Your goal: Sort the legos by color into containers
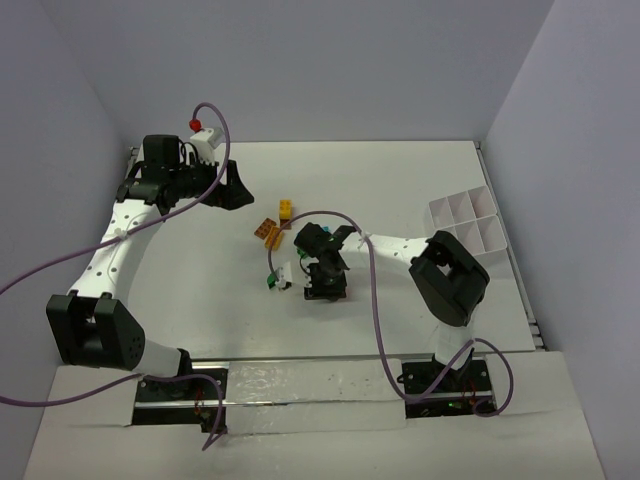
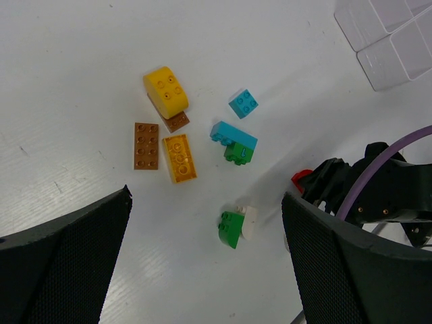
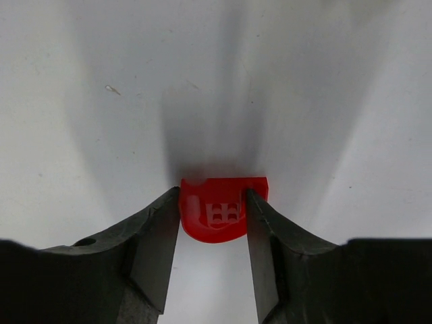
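A red half-round lego lies on the white table, and my right gripper is shut on it, one finger against each side. From above, that gripper points down near the table's middle. The other legos lie loose to its left: a yellow brick, a brown plate, an orange brick, two teal bricks, a green piece and a green-and-white pair. My left gripper hangs open and empty above them, at the back left. The white six-compartment tray stands at the right edge.
The right arm's purple cable arcs over the legos near the middle. The enclosure's walls close in the table at the back and on both sides. A raised rail runs along the table's right edge beside the tray.
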